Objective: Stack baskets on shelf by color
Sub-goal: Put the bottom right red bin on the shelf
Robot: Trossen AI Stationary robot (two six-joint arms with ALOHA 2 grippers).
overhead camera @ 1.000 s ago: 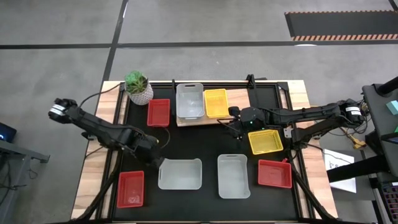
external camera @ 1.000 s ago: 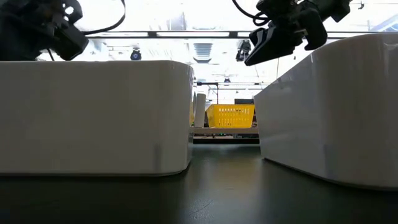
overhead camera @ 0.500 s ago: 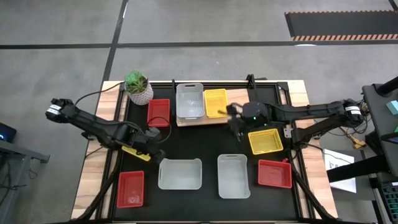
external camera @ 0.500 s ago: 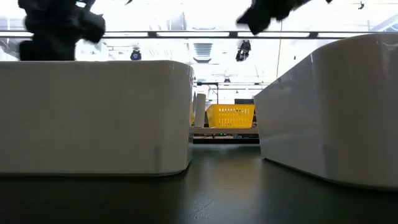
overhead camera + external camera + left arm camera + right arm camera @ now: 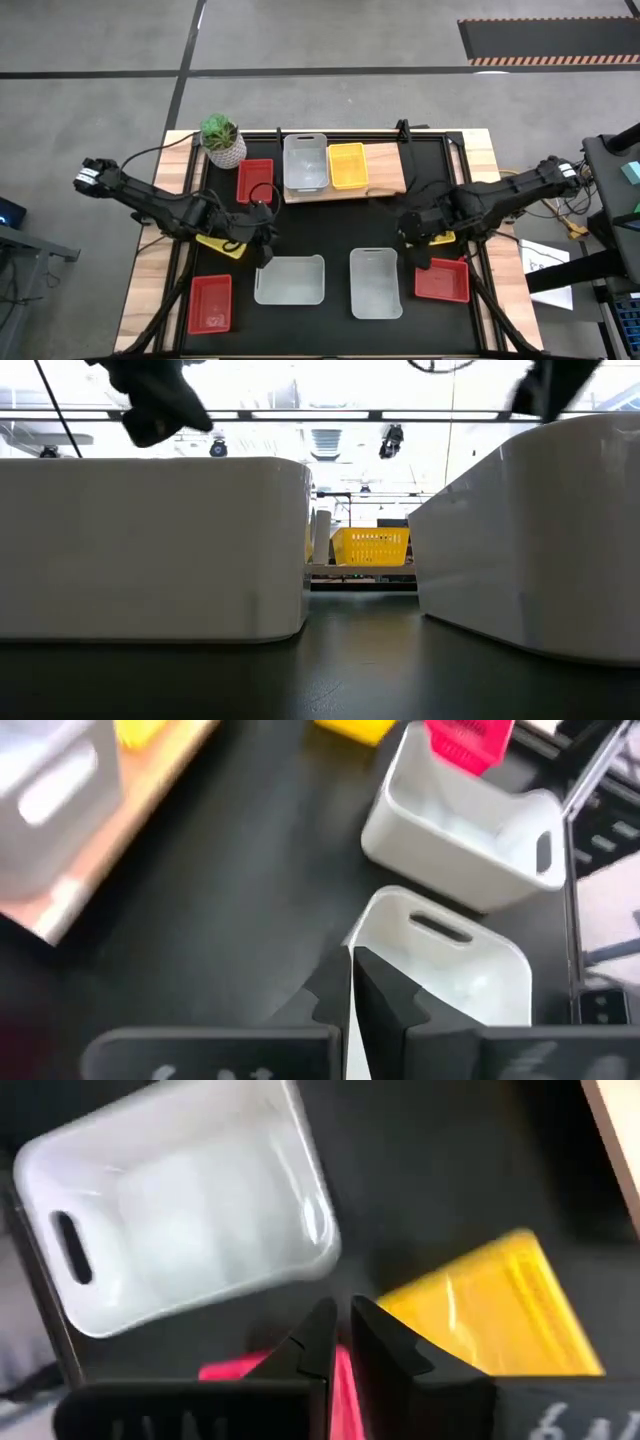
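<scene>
On the wood-grain shelf sit a white basket and a yellow basket. Two white baskets stand on the black mat near the near edge. My left gripper, shut, hovers over the far rim of the left white basket. A yellow basket lies partly under that arm. My right gripper, shut, hangs over another yellow basket, between the right white basket and a red basket.
Red baskets lie at the mat's far left and near left. A potted plant stands at the far-left corner. The shelf's right third is bare wood. In the low view the two white baskets fill the foreground.
My right gripper has swung from the shelf's near edge toward the table's near right and now hangs over the loose yellow basket. My left gripper has shifted toward the right, uncovering a yellow basket beneath its arm. No basket has moved.
</scene>
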